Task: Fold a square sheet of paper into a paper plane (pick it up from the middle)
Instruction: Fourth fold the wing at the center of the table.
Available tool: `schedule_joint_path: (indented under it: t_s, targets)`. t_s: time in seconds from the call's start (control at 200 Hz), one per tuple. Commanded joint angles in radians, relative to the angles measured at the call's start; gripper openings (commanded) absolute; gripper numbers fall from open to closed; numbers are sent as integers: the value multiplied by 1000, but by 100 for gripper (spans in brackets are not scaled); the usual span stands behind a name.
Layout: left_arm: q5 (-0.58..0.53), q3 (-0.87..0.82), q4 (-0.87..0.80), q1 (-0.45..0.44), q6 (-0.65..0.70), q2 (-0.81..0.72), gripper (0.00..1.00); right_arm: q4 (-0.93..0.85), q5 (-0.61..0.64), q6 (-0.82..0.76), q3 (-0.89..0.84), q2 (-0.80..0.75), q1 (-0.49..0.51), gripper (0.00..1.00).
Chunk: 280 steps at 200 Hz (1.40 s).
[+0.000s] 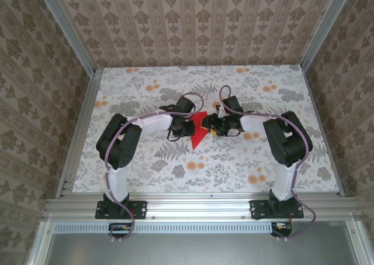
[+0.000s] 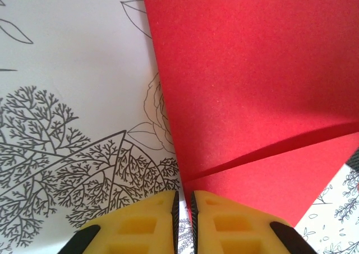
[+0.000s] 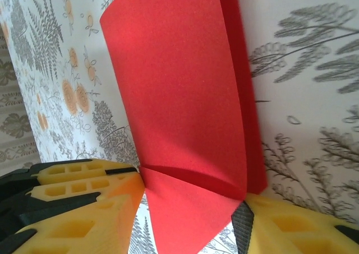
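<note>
Part-folded, with one crease showing and a flap lifting, the red paper (image 1: 200, 130) lies on the table (image 1: 234, 171) between the two hands. The left hand (image 2: 183, 193) is pinched almost shut on the paper's edge, right at its fingertips. The right hand (image 3: 190, 195) stands about half open, its fingers (image 3: 84, 209) either side of the raised flap, touching it but not clamped. The risk: a squeeze off the line could set a crooked crease, or drag the thin sheet out of the left hand's narrow grip.
</note>
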Motion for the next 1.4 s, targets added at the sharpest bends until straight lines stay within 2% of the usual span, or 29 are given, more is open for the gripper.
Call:
schedule_joint_path:
  t_s: [0.0, 0.175, 0.33, 0.46, 0.58, 0.79, 0.945, 1.095, 1.235, 1.395]
  targets:
    - [10, -19, 2, 6, -16, 14, 17, -7, -45, 20, 23, 26, 11, 49]
    - [11, -24, 7, 9, -18, 6, 17, 9, -51, 46, 13, 30, 24, 43]
    - [18, -30, 17, 13, -17, -25, 18, 31, -26, 67, -11, 25, 32, 30]
    - [38, -59, 53, 19, -22, -79, 23, 66, 18, 105, -36, 21, 33, 15]
    - [52, -125, 108, 20, -19, -143, 32, 87, 88, 164, -72, -10, 46, 7]
    - [37, -277, 252, -16, 46, -255, 42, -12, 315, 257, -131, -124, 97, 4]
    - [43, -386, 404, -70, 133, -308, 65, -93, 433, 330, -171, -188, 128, 3]
    - [88, -443, 532, -112, 217, -321, 79, -109, 464, 404, -198, -220, 138, 2]
    - [110, -467, 599, -144, 287, -317, 82, -131, 460, 443, -193, -236, 138, 1]
    - [124, -467, 627, -165, 354, -304, 70, -137, 443, 475, -192, -247, 138, 1]
